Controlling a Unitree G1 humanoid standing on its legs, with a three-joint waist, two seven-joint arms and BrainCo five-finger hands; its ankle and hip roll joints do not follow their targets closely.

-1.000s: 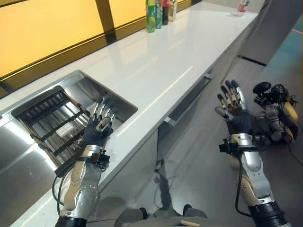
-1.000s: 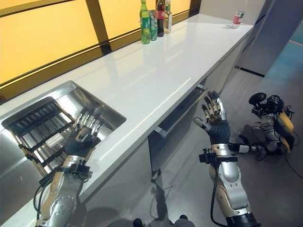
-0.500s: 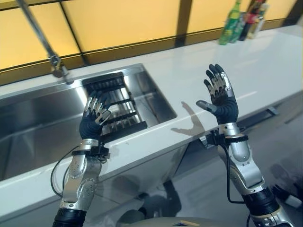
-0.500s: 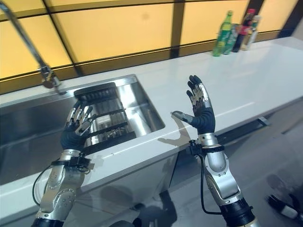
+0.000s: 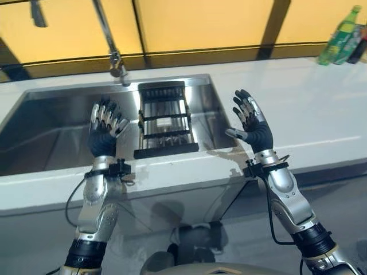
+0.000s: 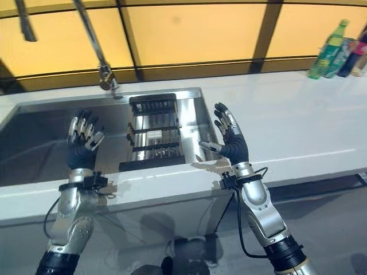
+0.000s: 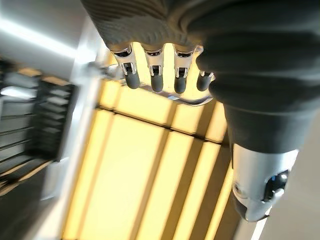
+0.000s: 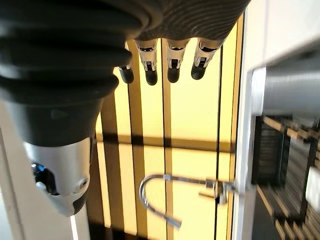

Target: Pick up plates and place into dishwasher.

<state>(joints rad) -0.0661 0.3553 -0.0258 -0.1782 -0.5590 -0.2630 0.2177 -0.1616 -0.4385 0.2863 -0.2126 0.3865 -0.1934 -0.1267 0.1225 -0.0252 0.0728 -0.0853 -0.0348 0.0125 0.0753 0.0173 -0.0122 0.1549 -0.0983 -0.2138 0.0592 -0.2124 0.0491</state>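
Note:
A black dish rack [image 5: 166,150] lies in the right end of a steel sink [image 5: 57,137]. A pale patch [image 5: 164,122] shows among its bars; I cannot tell what it is. My left hand [image 5: 102,137] is raised over the sink's front edge, left of the rack, fingers [image 7: 151,75] straight, holding nothing. My right hand [image 5: 258,130] is raised at the sink's right corner, above the counter's front edge, fingers [image 8: 160,66] straight and empty.
A tall curved faucet [image 5: 106,31] rises behind the sink, just left of the rack. The white counter [image 5: 304,109] runs off to the right, with a green bottle [image 5: 339,39] and other bottles at its far end by the yellow window.
The camera has swung left, so the sink and rack now sit in the middle and less of the floor is in view. Both hands stay raised and open.

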